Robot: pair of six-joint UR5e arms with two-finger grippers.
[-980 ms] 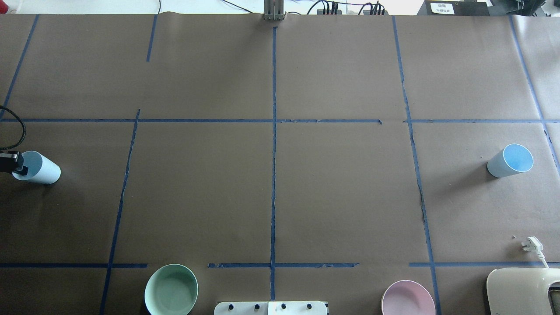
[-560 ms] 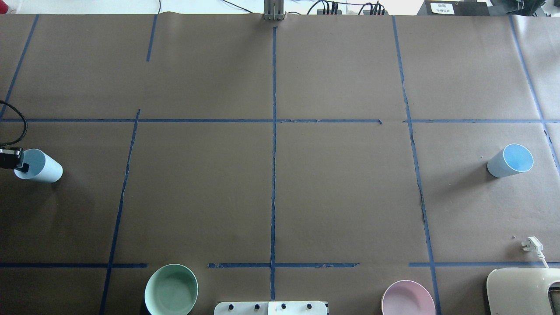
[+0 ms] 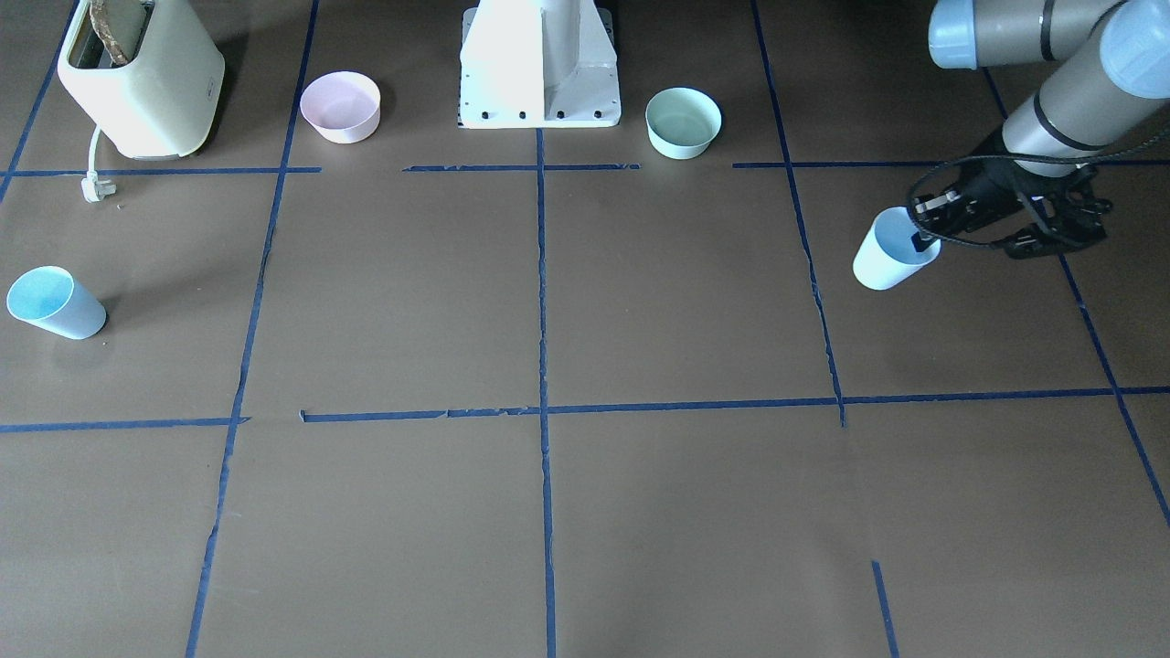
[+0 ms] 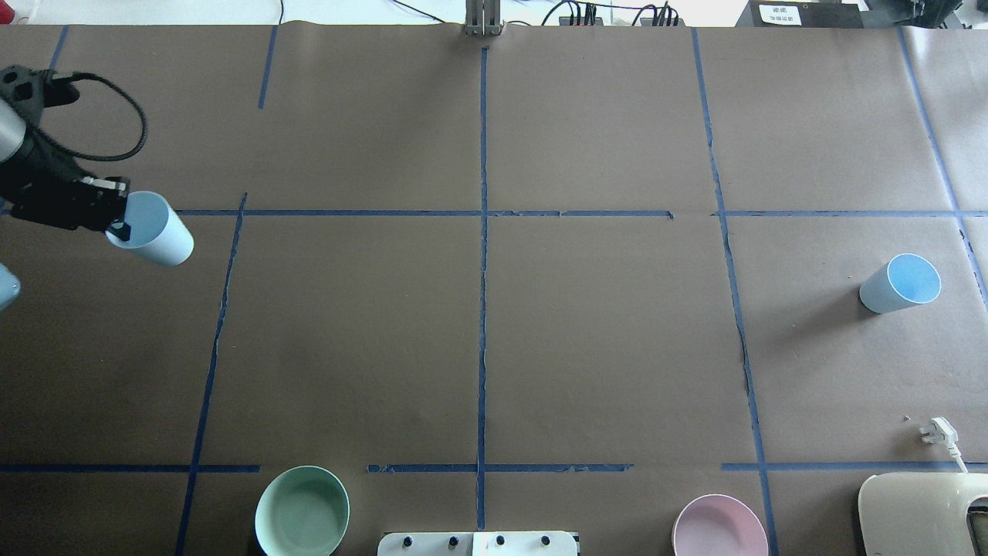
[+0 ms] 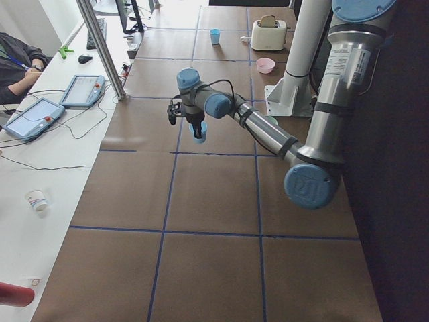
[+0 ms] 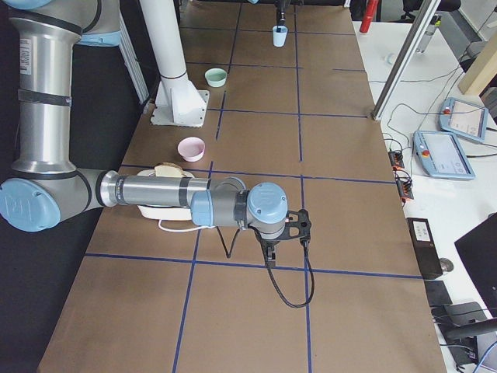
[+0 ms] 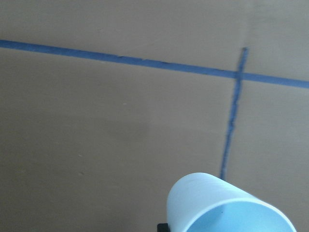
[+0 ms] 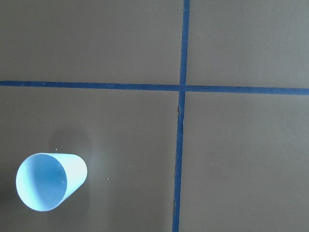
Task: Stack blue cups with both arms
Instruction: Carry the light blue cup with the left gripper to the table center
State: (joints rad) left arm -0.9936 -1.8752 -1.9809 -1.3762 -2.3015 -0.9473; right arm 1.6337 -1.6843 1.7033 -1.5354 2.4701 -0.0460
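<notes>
My left gripper (image 4: 122, 222) is shut on the rim of a pale-blue cup (image 4: 154, 234) and holds it tilted above the table at the left. The gripper also shows in the front view (image 3: 921, 239) with that cup (image 3: 888, 256). The cup shows too in the left view (image 5: 199, 131) and the left wrist view (image 7: 227, 208). The second blue cup (image 4: 900, 283) stands alone at the right, also in the front view (image 3: 55, 304) and the right wrist view (image 8: 50, 181). My right gripper (image 6: 269, 256) shows only in the right side view, above the table; I cannot tell whether it is open or shut.
A mint-green bowl (image 4: 302, 511) and a pink bowl (image 4: 719, 530) sit near the white pedestal base (image 4: 478, 544). A cream toaster (image 4: 918, 513) with its plug (image 4: 938, 430) stands at the near right. Blue tape lines cross the brown table.
My left gripper has risen and carried its cup away from the robot and a little toward the table's middle. The right-hand cup has not moved.
</notes>
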